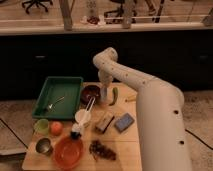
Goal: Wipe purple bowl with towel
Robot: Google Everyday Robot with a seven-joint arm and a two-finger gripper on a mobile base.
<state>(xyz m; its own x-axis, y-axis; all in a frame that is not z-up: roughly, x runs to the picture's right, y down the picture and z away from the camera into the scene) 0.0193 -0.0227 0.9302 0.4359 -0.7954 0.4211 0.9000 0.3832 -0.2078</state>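
Your thick white tubular arm (150, 97) has rounded joints and small dark dots; its pale claw (104, 94) caps the far left end.

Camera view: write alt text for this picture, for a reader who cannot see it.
A white robot arm reaches over a wooden table, its gripper down close beside the dark purple bowl, which sits next to a green tray. Nearer the camera are a larger orange bowl, a small green cup and a blue sponge.

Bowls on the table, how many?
2. The purple bowl sits beside the green tray, with the gripper next to it; the orange bowl at the front edge. The arm may hide more.
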